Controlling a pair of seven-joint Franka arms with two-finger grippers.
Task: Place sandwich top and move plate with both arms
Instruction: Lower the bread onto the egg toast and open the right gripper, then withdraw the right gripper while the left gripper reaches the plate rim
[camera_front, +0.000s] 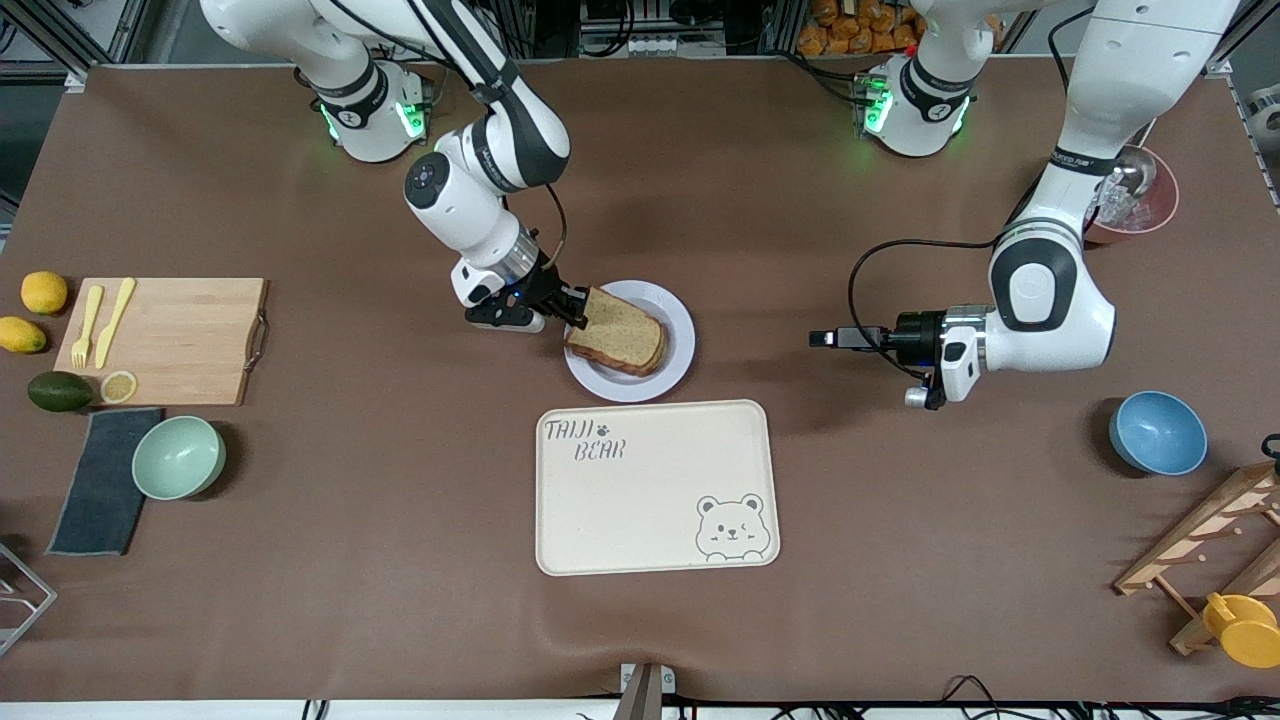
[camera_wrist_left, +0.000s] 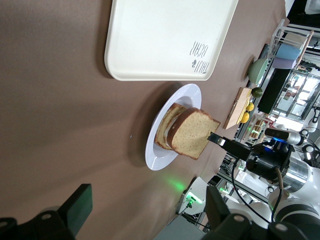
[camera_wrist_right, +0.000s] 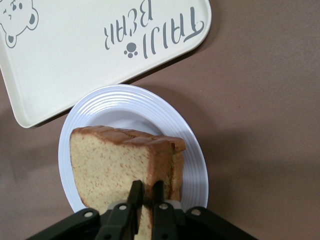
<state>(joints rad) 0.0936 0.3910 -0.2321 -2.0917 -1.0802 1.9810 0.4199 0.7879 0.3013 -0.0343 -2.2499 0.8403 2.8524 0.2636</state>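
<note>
Right gripper (camera_front: 578, 309) sits over the rim of the plate (camera_front: 680, 335) on the side toward the right arm's end of the table, fingers pinched on the raised edge of the sandwich top (camera_front: 622, 328). The slice is tilted: held edge up, the rest leaning down onto the stack on the plate. From the right wrist view the fingers (camera_wrist_right: 134, 196) straddle the slice's edge with only a thin gap between them.

Left gripper (camera_front: 822, 338) hangs over bare table toward the left arm's end, well apart from the plate, jaws spread wide, holding nothing, pointed at the plate. That arm is moving.

Around the plate: cream tray (camera_front: 655, 487) with the bear drawing and rounded corners lies just beside it, nearer the front camera, with a thin strip of table between them. Nothing stands between either gripper and the plate.

Materials: the bread is brown, porous crumb with a darker crust; the plate is glossy, pale, with concentric ridges on the rim; the table cover is matte brown.

Open table lies all round the plate except on the tray's side. Cutting board (camera_front: 165, 340), green bowl (camera_front: 179, 457) and blue bowl (camera_front: 1158, 432) are well apart at the table ends.
</note>
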